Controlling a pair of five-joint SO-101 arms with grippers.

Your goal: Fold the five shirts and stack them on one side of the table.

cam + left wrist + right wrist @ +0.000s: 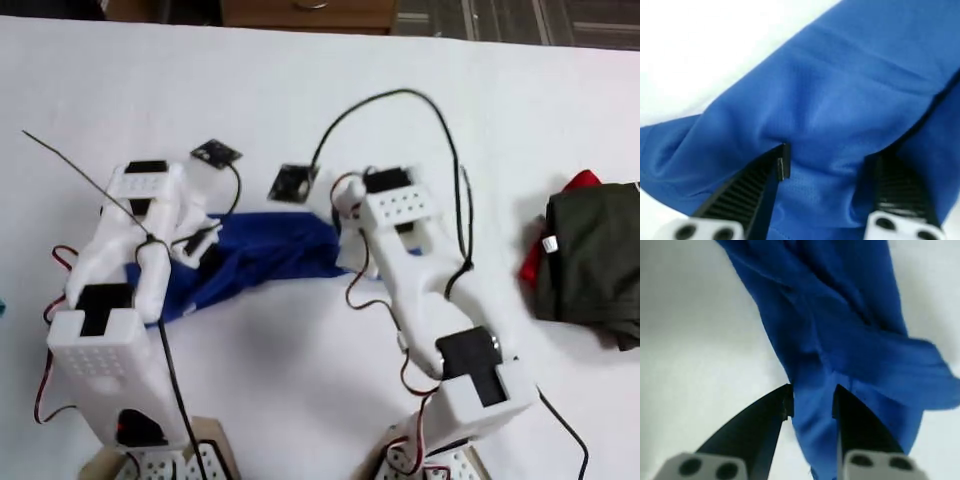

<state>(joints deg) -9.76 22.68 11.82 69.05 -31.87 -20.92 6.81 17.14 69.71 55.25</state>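
Well, both arms are stretched forward from their bases, wrists bent over, and both grippers point down at the table (300, 90). The left gripper (830, 160) is low on the blue shirt (840, 90), its jaws spread wide. Cloth bulges up between them and creases run to one fingertip (783, 162), so it reads as released, not clamped. The right gripper (812, 395) is at the shirt's narrow, bunched end. Its jaws are much closer together but partly open above the fabric, with nothing between the tips, no grasp on the shirt. From the high view, the shirt (270, 250) lies crumpled between the left gripper (205, 255) and the right gripper (345, 250), touching only the left one. A stack (590, 260) of dark and red folded clothes sits well apart, out beyond the right gripper's outer side.
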